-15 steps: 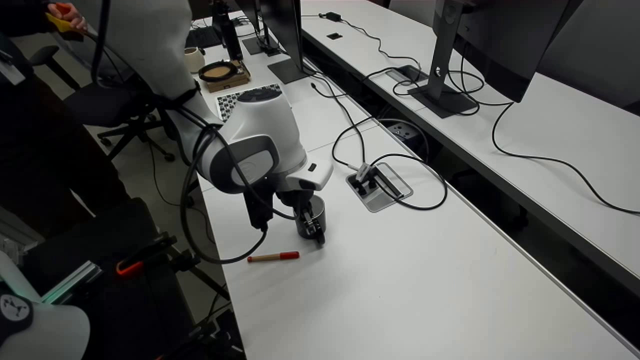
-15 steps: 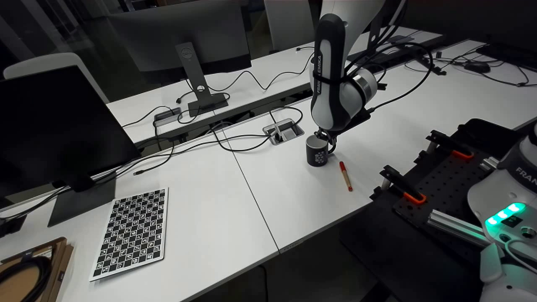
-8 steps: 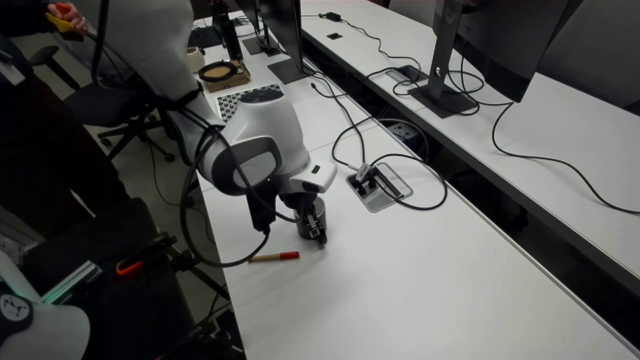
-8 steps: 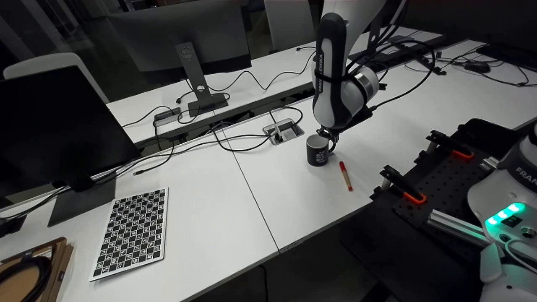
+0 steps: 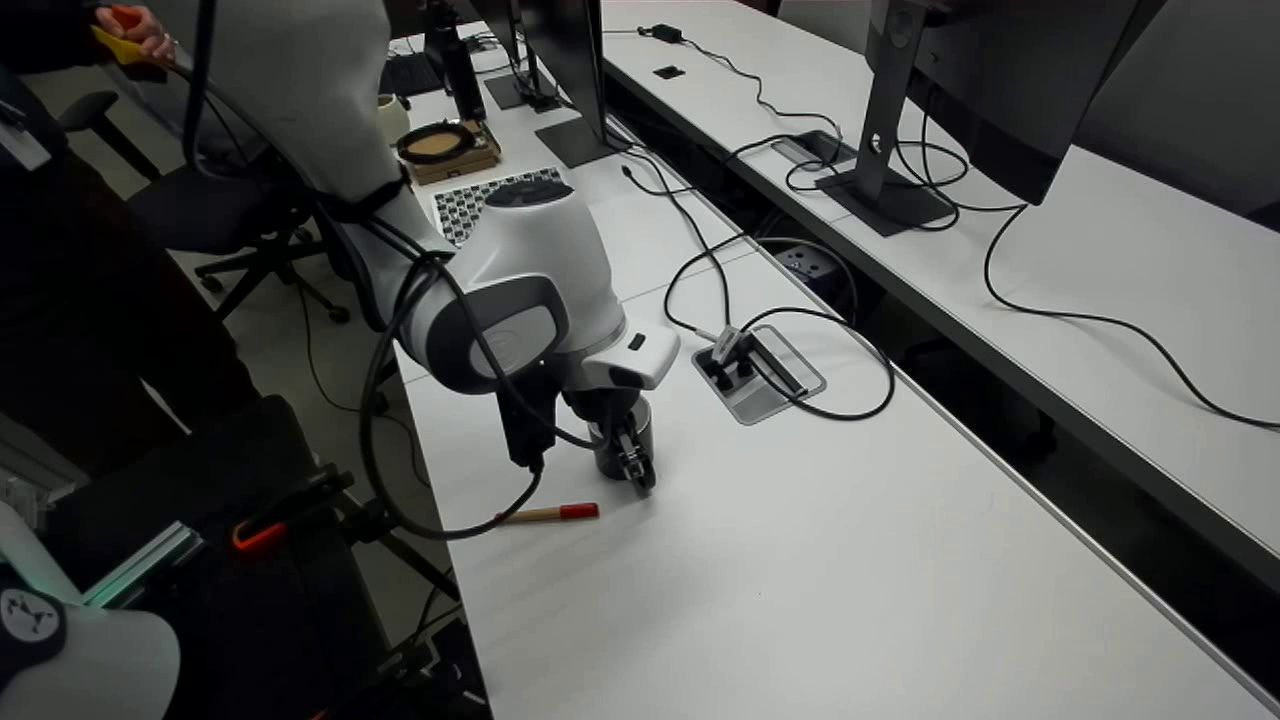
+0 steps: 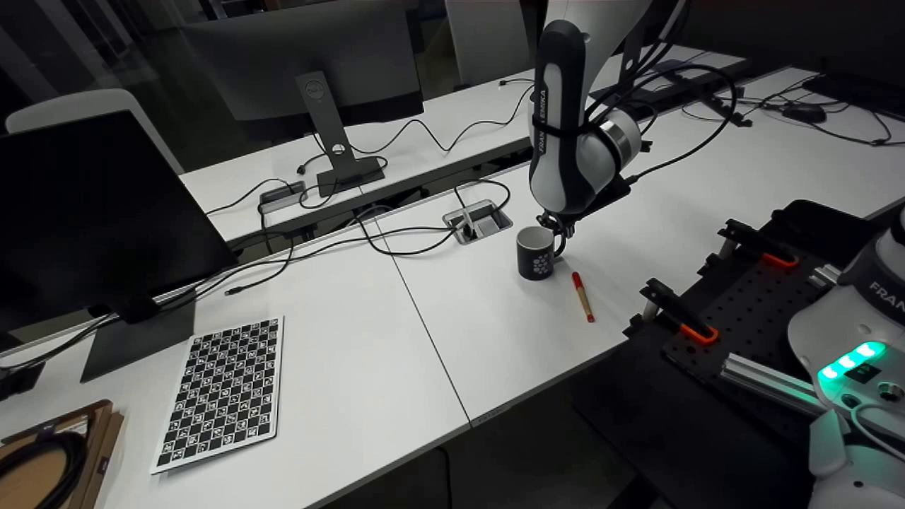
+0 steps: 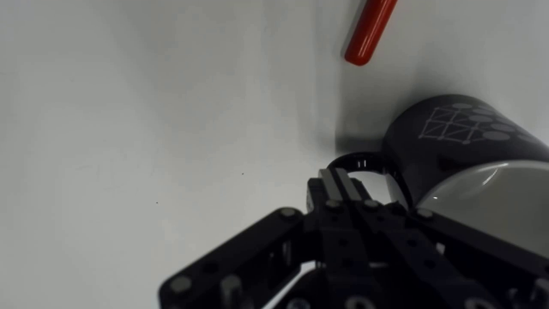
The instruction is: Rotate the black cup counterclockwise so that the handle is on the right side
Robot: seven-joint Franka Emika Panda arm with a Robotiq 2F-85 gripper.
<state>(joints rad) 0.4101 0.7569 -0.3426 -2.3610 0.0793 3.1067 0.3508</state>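
The black cup [image 6: 535, 256] stands upright on the white table, a pale dotted pattern on its side. Its handle [image 6: 563, 246] points right and somewhat away in that exterior view. From the wrist, the cup [image 7: 411, 150] fills the right side, its white inside showing, and the handle [image 7: 360, 162] loops out to the left. My gripper [image 7: 336, 171] is shut, pads pressed together with nothing visible between them. The fingertips overlap the outer end of the handle loop; contact is hard to make out. In an exterior view the arm partly covers the cup [image 5: 608, 466].
A red-and-tan pen [image 6: 582, 297] lies close to the cup; its red end [image 7: 369, 34] shows in the wrist view. A power socket box [image 5: 760, 375] with loose cables is set in the table behind. A checkered board [image 6: 223, 392] lies farther off.
My shut gripper has moved slightly toward the table's cable side. The cup's pattern has shifted a little to the right in an exterior view, so the cup has turned slightly counterclockwise.
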